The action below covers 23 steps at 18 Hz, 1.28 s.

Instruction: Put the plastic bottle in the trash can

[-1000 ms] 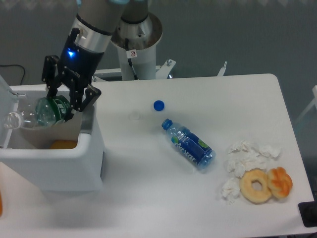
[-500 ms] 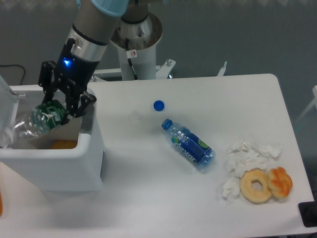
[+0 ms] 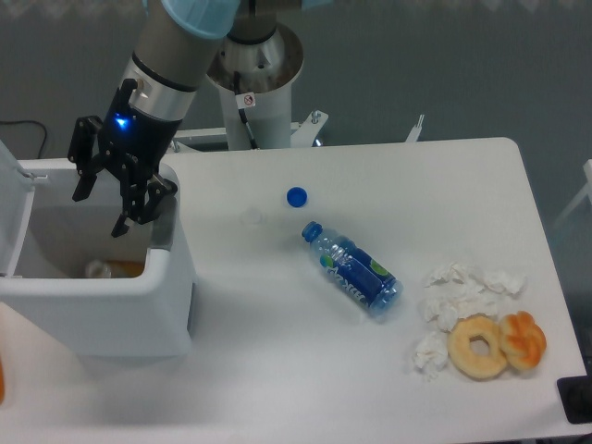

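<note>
The trash can [image 3: 102,301] is a large white bin at the table's left end, with its lid [image 3: 13,208] swung up. My gripper [image 3: 100,211] hangs over the bin's opening, near its right rim. Its fingers are spread open with nothing between them. Of the plastic bottle, only a small pale clear bit [image 3: 96,269] shows low inside the bin, beside something orange [image 3: 126,269]. The bin's front wall hides the rest of it.
A blue-labelled bottle [image 3: 351,271] lies mid-table, with a loose blue cap [image 3: 296,196] and a small clear cap [image 3: 251,216] behind it. Crumpled tissues [image 3: 458,294] and two doughnuts [image 3: 481,347] sit at the front right. The robot's pedestal [image 3: 254,83] stands behind the table.
The gripper has opened and let go of the green-labelled bottle, which has dropped from between the fingers down into the bin. The arm has shifted slightly left over the bin.
</note>
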{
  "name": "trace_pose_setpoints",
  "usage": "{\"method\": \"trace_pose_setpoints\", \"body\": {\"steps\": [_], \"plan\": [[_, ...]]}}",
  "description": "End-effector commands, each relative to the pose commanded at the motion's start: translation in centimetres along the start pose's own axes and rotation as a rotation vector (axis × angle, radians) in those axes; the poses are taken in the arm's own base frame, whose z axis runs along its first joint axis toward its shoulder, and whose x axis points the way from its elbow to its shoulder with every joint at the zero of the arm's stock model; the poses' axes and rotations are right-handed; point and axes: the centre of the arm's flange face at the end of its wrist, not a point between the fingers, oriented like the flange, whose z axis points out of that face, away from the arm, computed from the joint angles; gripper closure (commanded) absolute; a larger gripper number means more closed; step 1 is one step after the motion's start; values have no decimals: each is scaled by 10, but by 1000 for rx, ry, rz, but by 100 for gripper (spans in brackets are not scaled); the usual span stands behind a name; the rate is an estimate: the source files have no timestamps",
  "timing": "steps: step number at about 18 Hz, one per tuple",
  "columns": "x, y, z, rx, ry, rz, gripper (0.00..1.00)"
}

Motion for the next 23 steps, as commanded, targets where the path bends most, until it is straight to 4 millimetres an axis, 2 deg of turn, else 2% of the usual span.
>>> {"method": "trace_pose_setpoints", "body": {"steps": [1, 4, 7, 10, 12, 14, 16, 17, 19, 23], "plan": [[0, 0, -1, 2, -3, 8, 9], [-3, -11, -17, 22, -30, 20, 0], [-15, -9, -36, 38, -66, -2, 0], [-44, 7, -60, 46, -122, -50, 0], [-57, 16, -69, 42, -151, -74, 0], [-80, 30, -86, 43, -192, -103, 0], [-92, 27, -102, 56, -228, -99, 0], [-95, 23, -105, 54, -240, -88, 0], [-106, 25, -105, 9, -278, -59, 0], [-115, 32, -111, -109, -363, 31, 0]]}}
